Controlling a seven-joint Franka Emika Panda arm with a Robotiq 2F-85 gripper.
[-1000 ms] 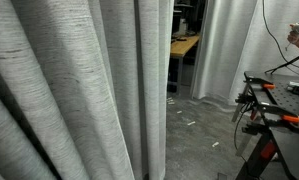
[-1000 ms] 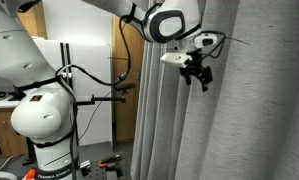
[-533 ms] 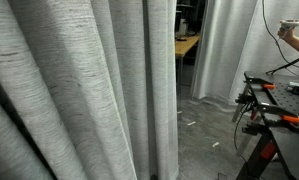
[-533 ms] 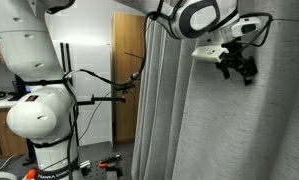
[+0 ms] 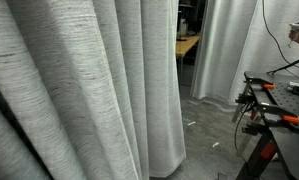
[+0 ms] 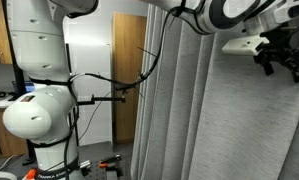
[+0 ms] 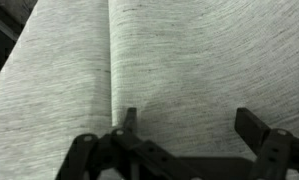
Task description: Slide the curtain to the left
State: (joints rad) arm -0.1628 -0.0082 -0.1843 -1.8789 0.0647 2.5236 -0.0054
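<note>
Curtain (image 5: 69, 90), light grey, woven and deeply folded, fills the left and centre in an exterior view and hangs to the floor (image 5: 204, 130). Right of its edge lie a dark gap, a smoother white curtain (image 5: 224, 50), then a black table (image 5: 289, 98) bearing orange-handled clamps (image 5: 279, 117). In an exterior view my white base (image 6: 39, 115) stands left, a wooden door (image 6: 127, 80) behind it. The grey curtain spreads right, my jaws high against its cloth. Wrist view: jaws apart, gripping nothing, fingertips (image 7: 129, 118) near the weave; contact cannot be told.
</note>
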